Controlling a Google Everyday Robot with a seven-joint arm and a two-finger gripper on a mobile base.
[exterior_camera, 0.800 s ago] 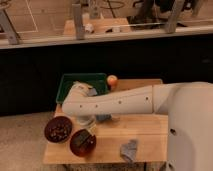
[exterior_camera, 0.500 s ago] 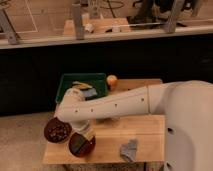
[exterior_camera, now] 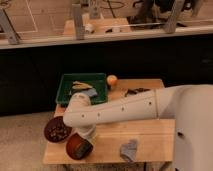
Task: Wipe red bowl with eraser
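Observation:
The red bowl [exterior_camera: 77,146] sits near the front left corner of the wooden table [exterior_camera: 150,137] and stands upright. My white arm reaches in from the right. My gripper [exterior_camera: 86,134] points down at the bowl's upper rim, touching or just above it. I cannot make out an eraser; it may be hidden under the gripper.
A second dark bowl [exterior_camera: 57,129] with dark contents sits at the table's left edge, touching the red bowl. A green tray [exterior_camera: 65,92] with small items is at the back left, an orange ball [exterior_camera: 112,80] beside it. A grey cloth [exterior_camera: 129,149] lies at the front, a dark object [exterior_camera: 133,91] at the back.
My arm has moved a little at the red bowl. The red bowl has shifted a little towards the table's front edge.

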